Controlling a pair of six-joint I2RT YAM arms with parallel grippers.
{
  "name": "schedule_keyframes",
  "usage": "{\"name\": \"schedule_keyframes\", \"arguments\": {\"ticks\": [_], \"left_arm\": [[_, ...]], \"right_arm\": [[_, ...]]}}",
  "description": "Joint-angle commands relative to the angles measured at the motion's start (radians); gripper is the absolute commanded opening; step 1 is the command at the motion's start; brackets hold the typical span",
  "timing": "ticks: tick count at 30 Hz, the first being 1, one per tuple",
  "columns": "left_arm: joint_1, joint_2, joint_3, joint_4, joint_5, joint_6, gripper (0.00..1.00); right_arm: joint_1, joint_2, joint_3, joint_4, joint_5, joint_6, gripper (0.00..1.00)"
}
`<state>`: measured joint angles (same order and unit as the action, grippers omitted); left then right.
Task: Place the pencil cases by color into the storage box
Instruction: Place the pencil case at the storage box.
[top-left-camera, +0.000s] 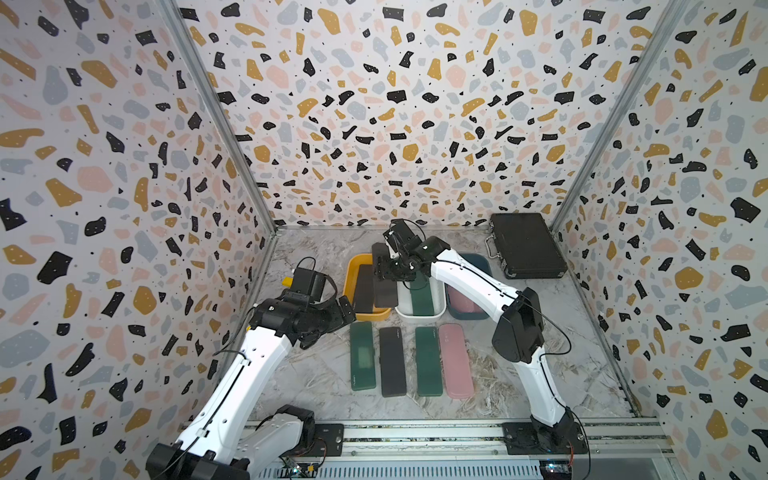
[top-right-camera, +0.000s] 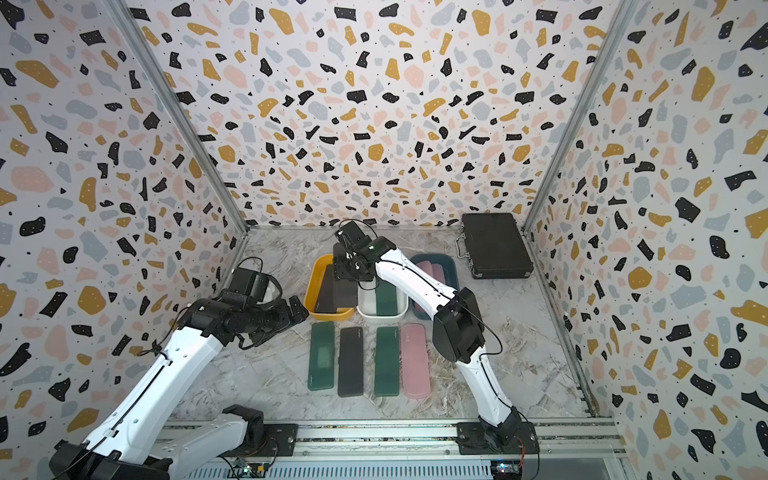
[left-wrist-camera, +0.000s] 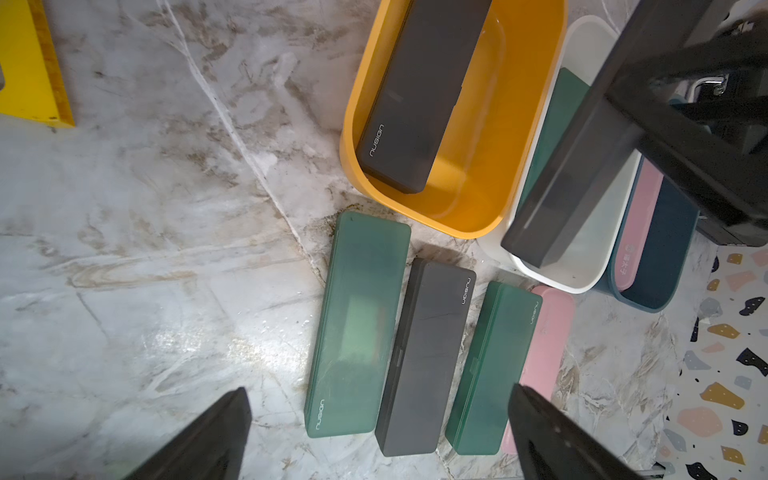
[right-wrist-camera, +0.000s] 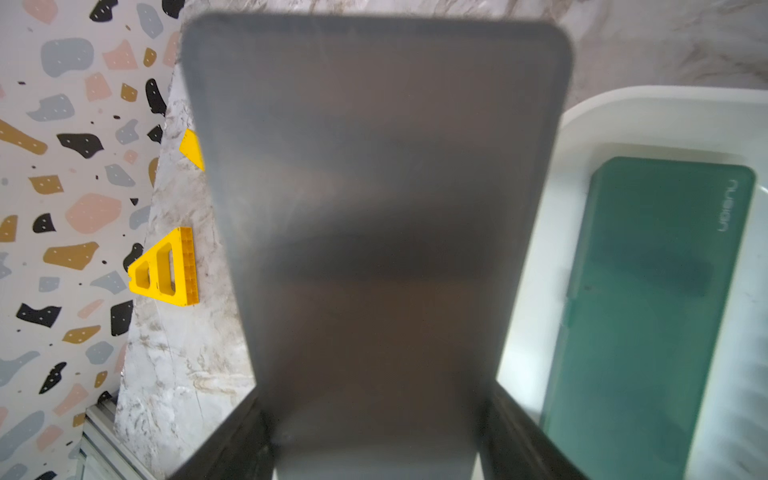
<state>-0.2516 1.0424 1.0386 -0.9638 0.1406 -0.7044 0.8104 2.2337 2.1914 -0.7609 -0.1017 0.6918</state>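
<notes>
Block (right-wrist-camera: 166, 270), yellow and triangular, lies on the table (top-left-camera: 316, 386) far left, by the wall. Next, the left gripper (left-wrist-camera: 378, 390) hangs above the table with its jaws spread wide, holding and touching nothing. It sits just left of a row of four cases, near the front corner of the yellow bin (top-left-camera: 348, 282).

The row lies flat on the table, long sides close together: left green case (top-left-camera: 363, 356), loose black case (top-left-camera: 392, 361), right green case (top-left-camera: 428, 360), loose pink case (top-left-camera: 456, 360).

Behind the row three bins stand side by side. The yellow bin holds a binned black case (top-left-camera: 363, 289), lying lengthwise along its left side.

The right gripper (right-wrist-camera: 376, 392) is clamped on the held case (top-left-camera: 385, 293), also black, with its fingers (right-wrist-camera: 224, 449) on the two long edges and the jaws partway apart at the case's width. That case is raised above the bins. In both top views it overlaps the yellow bin's right side and the edge of the white bin (top-left-camera: 419, 316). Whether it touches a rim I cannot tell.

The white bin holds a binned green case (top-left-camera: 422, 297), lying lengthwise. The blue bin (top-left-camera: 481, 266), rightmost, holds a binned pink case (top-left-camera: 463, 301); the right arm covers much of this bin, so I cannot tell how many lie there.

Far right at the back, a briefcase (top-left-camera: 525, 245) lies flat and closed, apart from the bins.
</notes>
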Motion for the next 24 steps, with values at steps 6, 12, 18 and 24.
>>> {"name": "schedule_keyframes", "arguments": {"ticks": [6,12,18,24], "left_arm": [[0.005,-0.019,-0.011,-0.006,-0.014,-0.004,1.00],[0.005,-0.021,-0.016,-0.010,-0.015,-0.001,1.00],[0.005,-0.022,-0.015,-0.013,-0.019,0.005,1.00],[0.005,-0.022,-0.018,-0.016,-0.023,0.010,1.00]], "right_arm": [[0.009,0.055,0.086,0.092,-0.012,0.046,0.45],[0.009,0.104,0.110,0.113,-0.010,0.048,0.45],[0.009,0.167,0.174,0.107,-0.002,0.045,0.45],[0.009,0.210,0.196,0.088,0.000,0.052,0.45]]}}
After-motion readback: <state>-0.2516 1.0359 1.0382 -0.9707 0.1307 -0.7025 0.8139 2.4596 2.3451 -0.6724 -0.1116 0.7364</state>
